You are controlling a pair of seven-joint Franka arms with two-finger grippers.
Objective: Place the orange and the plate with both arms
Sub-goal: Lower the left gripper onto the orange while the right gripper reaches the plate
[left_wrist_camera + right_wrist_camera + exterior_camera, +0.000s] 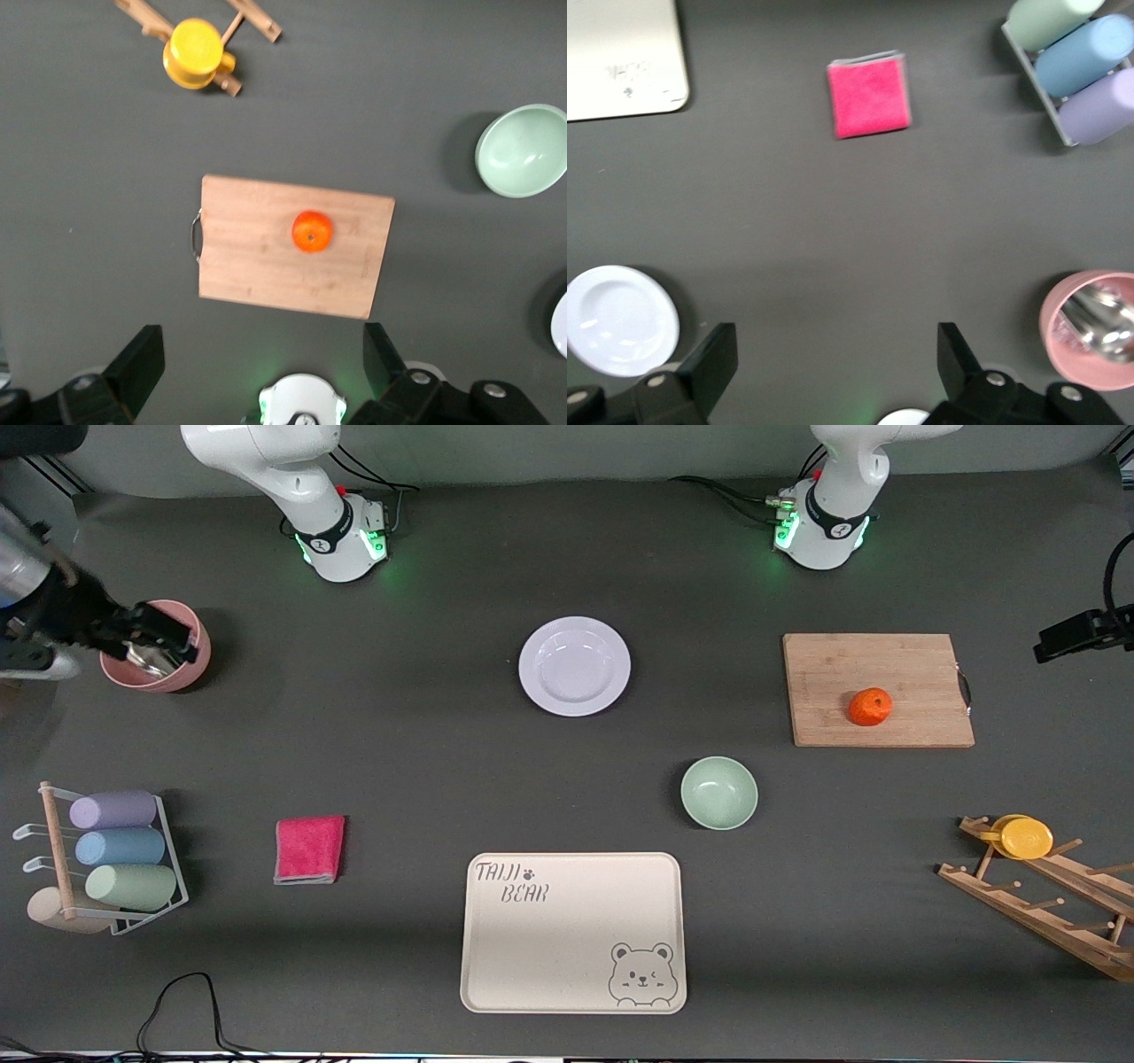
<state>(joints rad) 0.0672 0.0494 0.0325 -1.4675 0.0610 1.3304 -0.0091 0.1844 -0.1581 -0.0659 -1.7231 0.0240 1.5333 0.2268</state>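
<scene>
The orange [870, 707] lies on a wooden cutting board [921, 691] toward the left arm's end of the table. It also shows in the left wrist view [312, 231]. The white plate [574, 665] sits empty mid-table, farther from the front camera than the green bowl. It also shows in the right wrist view [620, 319]. Both arms are raised, and their hands are at the sides of the front view. My left gripper [263, 359] is open and empty, high over the table by its own base. My right gripper [835, 359] is open and empty, high by its base.
A pale green bowl [718, 792] and a beige bear tray [567, 957] lie nearer the front camera. A pink cloth [310, 849], a rack of cups [111, 859] and a pink cup with cutlery [199, 657] are toward the right arm's end. A wooden rack holds a yellow mug [1025, 837].
</scene>
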